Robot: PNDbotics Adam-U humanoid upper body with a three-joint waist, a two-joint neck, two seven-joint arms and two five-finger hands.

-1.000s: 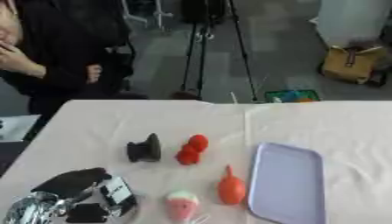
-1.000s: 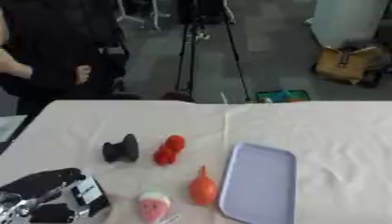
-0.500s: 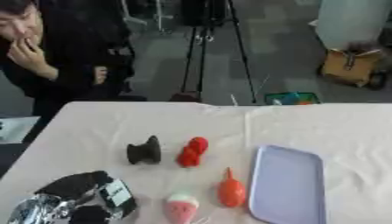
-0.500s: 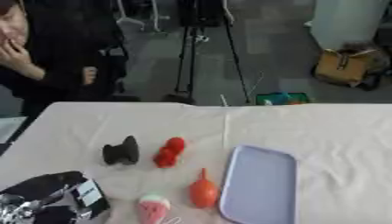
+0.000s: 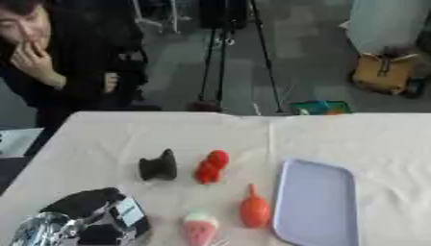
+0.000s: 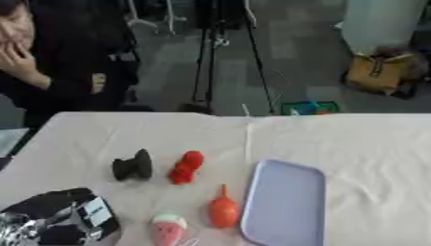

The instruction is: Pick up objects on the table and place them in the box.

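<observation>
Four small objects left of lavender tray (image 5: 316, 202), nothing in it yet: black lump (image 5: 158, 166) far-left; red knobbly piece (image 5: 209, 166) just beside it; orange round bulb with thin spout nearer, close to tray edge; pink-and-white piece (image 5: 199, 228) nearest. All look light, rigid plastic, likely slippery; take bulb round fat body, not thin tip. Your left hand (image 5: 80, 225) low at near-left corner; fingers' state: cannot tell. Right hand out of view. White cloth (image 5: 370, 139) wrinkled; path to tray unobstructed.
</observation>
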